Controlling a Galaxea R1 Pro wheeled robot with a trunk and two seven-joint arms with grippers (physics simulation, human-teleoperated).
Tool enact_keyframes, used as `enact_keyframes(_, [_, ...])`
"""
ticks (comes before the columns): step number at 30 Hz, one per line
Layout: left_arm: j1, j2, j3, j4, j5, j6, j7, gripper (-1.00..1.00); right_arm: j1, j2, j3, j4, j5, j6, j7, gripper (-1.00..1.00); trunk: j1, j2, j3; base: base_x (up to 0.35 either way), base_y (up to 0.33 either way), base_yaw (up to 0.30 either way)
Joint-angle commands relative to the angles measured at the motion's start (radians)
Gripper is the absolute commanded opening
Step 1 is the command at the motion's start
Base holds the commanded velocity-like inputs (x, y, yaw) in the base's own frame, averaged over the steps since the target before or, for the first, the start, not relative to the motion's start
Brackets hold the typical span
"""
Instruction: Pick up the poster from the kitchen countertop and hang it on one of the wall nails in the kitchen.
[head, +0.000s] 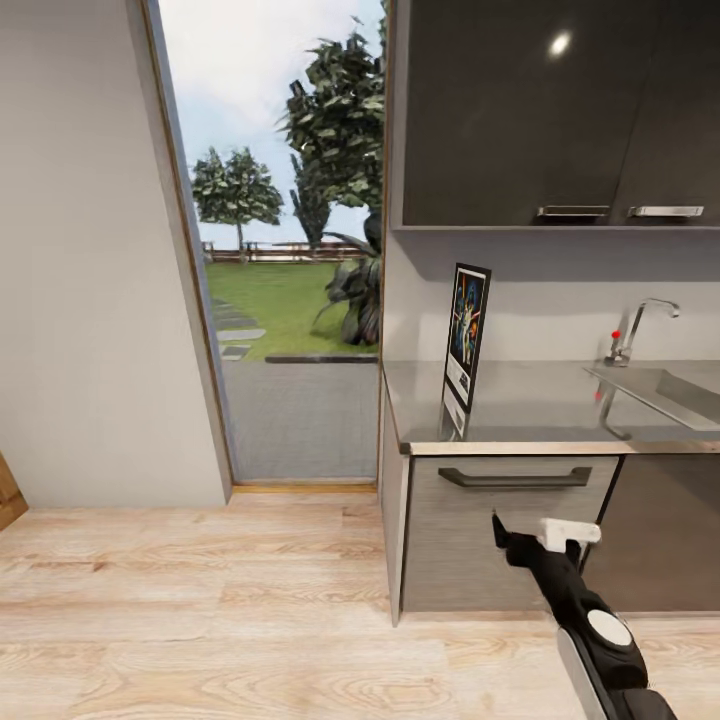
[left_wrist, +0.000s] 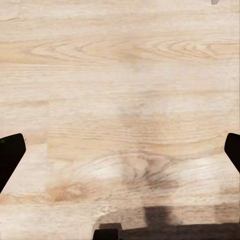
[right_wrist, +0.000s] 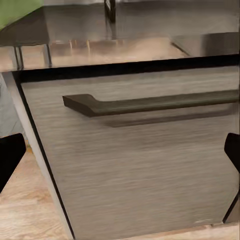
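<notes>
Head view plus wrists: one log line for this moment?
phase: approach | poster: upright on kitchen countertop, ungrasped | right gripper: open, facing drawer handle | left gripper: open, over wood floor

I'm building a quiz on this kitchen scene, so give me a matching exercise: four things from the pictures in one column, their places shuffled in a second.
Things:
1. poster
2. tap
3. dark handle
4. right hand

Places:
A. on the cabinet front under the kitchen countertop
B. low before the cabinet front
C. upright near the countertop's left end
D. behind the sink

Pairs: 1-C, 2-D, 3-A, 4-B
</notes>
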Motion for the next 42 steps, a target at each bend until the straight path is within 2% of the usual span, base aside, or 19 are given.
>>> enact_keyframes(1, [0.000,0.000,0.008,-0.001,-0.006,-0.002,0.000,1.00,-0.017,-0.001,0.001,-0.003,-0.011,0.021,-0.006,1.00,0.000,-0.001,-0.001,0.000,0.000,0.000])
enact_keyframes(5, [0.000,0.000,0.031,-0.001,-0.006,-0.003,-0.002,1.00,-0.127,-0.001,0.002,-0.007,-0.010,0.103,-0.006,1.00,0.000,-0.001,-0.001,0.000,0.000,0.000])
enact_keyframes(9, [0.001,0.000,0.037,0.000,-0.006,-0.003,-0.003,1.00,-0.229,0.002,0.003,-0.008,-0.011,0.196,-0.005,1.00,0.000,-0.001,-0.001,0.000,0.000,0.000])
enact_keyframes(11, [0.001,0.000,0.038,0.000,-0.006,-0.003,-0.003,1.00,-0.256,0.003,0.003,-0.008,-0.011,0.220,-0.005,1.00,0.000,-0.001,-0.001,0.000,0.000,0.000])
enact_keyframes(14, [0.001,0.000,0.039,0.000,-0.006,-0.003,-0.003,1.00,-0.334,0.008,0.006,-0.001,-0.007,0.257,-0.005,1.00,0.000,-0.001,-0.001,0.003,0.000,0.000])
enact_keyframes(15, [0.001,0.000,0.039,-0.001,-0.006,-0.003,-0.003,1.00,-0.356,0.019,0.010,0.007,-0.004,0.261,-0.012,1.00,0.000,-0.001,-0.001,0.150,0.000,0.000])
enact_keyframes(18, [0.001,0.000,0.040,-0.001,-0.006,-0.003,-0.003,1.00,-0.365,0.025,0.014,0.011,-0.005,0.265,-0.065,1.00,0.000,-0.001,-0.001,0.249,0.000,0.000])
enact_keyframes(22, [0.000,0.000,0.040,-0.002,-0.006,-0.003,-0.003,1.00,-0.374,0.027,0.016,0.020,-0.009,0.262,-0.089,1.00,0.000,-0.001,-0.001,0.167,0.000,0.000])
enact_keyframes(42, [0.001,0.000,0.040,0.000,-0.006,-0.003,-0.003,1.00,-0.374,0.027,0.019,0.043,-0.015,0.261,-0.092,1.00,0.000,-0.001,-0.001,0.241,0.000,0.000])
